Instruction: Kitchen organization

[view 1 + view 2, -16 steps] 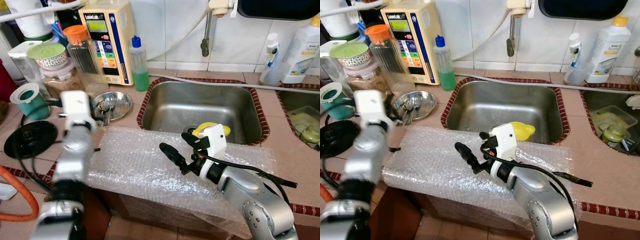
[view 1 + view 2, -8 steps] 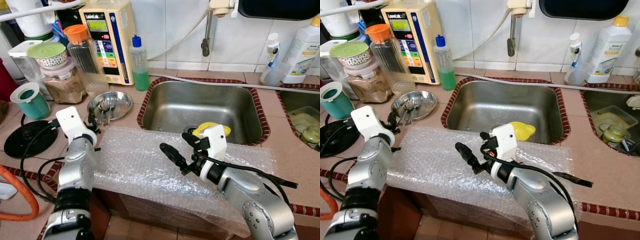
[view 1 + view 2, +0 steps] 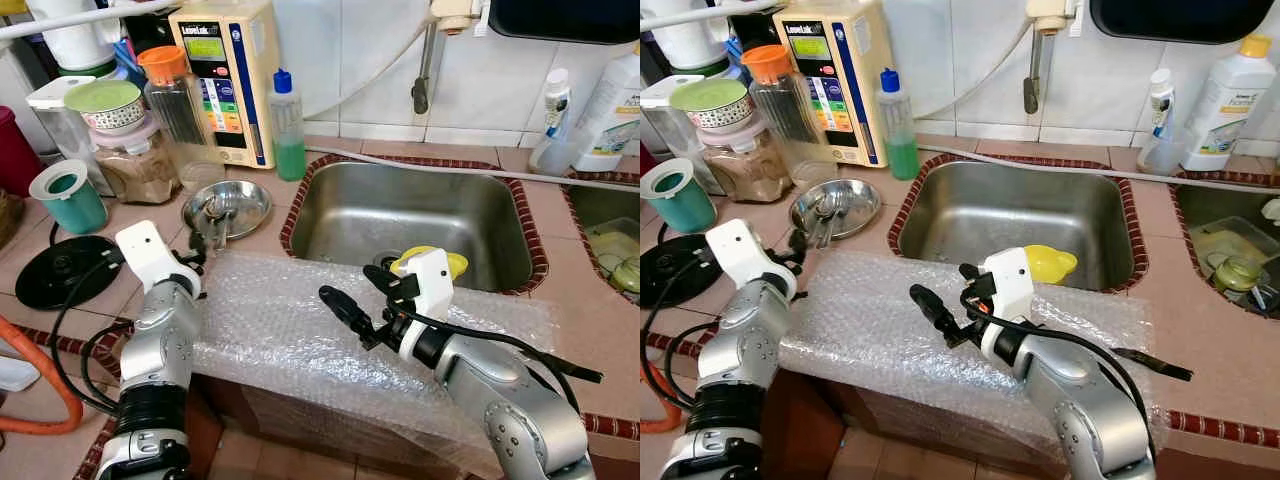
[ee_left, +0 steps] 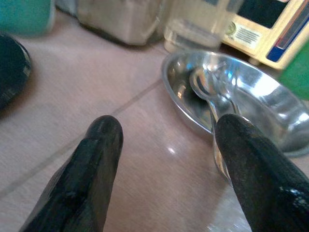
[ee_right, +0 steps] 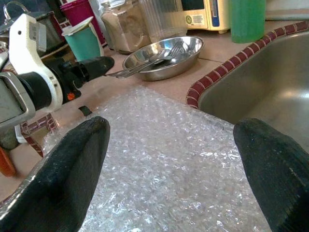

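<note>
Two silver robot arms reach over a tiled kitchen table [image 3: 90, 250] beside a steel sink [image 3: 410, 215]. Left tool [image 4: 166, 159], fingers spread wide and empty, sits low just beside a shallow steel dish [image 3: 227, 208] holding spoons [image 4: 210, 94]. Right tool [image 3: 358, 300], fingers also wide apart and empty, hovers above a bubble wrap sheet [image 3: 290, 330] draped over the table's front edge

Glossy steel dish [image 4: 251, 104] with shiny metal spoons [image 4: 212, 96] just ahead of matt black left fingers [image 4: 91, 169], smooth pinkish tile [image 4: 96, 101] beneath, bumpy clear plastic wrap [image 5: 178, 164] under right fingers [image 5: 67, 174], brushed steel sink [image 3: 410, 215] beside
</note>
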You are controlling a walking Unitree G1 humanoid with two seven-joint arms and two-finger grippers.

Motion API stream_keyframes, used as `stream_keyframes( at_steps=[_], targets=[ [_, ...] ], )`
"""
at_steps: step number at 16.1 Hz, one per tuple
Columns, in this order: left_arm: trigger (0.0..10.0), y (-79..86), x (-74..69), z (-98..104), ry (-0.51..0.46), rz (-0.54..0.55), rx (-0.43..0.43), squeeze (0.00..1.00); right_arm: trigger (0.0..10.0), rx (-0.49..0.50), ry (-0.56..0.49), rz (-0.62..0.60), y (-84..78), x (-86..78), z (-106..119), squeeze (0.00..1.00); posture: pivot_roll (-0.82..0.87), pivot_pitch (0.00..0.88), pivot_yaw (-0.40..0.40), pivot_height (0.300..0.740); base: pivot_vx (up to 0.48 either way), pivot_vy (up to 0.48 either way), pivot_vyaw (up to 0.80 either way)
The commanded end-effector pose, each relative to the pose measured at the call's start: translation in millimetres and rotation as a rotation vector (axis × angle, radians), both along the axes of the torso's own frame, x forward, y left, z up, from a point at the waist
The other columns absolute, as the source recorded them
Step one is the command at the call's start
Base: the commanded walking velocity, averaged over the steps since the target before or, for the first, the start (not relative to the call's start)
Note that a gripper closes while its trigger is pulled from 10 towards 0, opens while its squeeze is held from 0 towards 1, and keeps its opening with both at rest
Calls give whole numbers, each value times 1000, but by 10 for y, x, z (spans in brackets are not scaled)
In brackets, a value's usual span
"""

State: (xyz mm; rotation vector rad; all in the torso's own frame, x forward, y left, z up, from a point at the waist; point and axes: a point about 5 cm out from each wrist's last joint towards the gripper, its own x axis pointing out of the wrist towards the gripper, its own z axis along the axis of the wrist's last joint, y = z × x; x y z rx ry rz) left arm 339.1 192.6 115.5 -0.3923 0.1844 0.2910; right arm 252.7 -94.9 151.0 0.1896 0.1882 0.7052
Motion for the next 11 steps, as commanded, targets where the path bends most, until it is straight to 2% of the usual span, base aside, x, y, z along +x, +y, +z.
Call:
stream_keyframes(
  at_steps=[1,2,3,6,10,11],
  targets=[
    [10000,-19,25,-16,20,-9,-62,1000,10000,7,-15,4,23,0,29,0,-60,0,100,740,0,0,0],
    [10000,-55,56,-4,13,-39,-88,459,10000,5,-16,3,23,-1,30,0,-61,0,101,740,0,0,0],
    [10000,-74,78,6,5,-42,-112,0,10000,5,-15,2,17,-6,27,0,-66,0,104,740,0,0,0],
    [10000,-151,146,31,-5,-78,-132,0,10000,3,-16,-9,0,-7,30,0,-76,0,107,740,0,0,0],
    [10000,-175,160,60,-10,-85,-137,0,10000,0,-15,-16,-16,-15,24,0,-85,0,113,740,0,0,0],
    [10000,-188,154,52,4,-87,-170,0,10000,-2,-14,-20,-21,-21,23,0,-89,0,115,740,0,0,0]
  ],
)
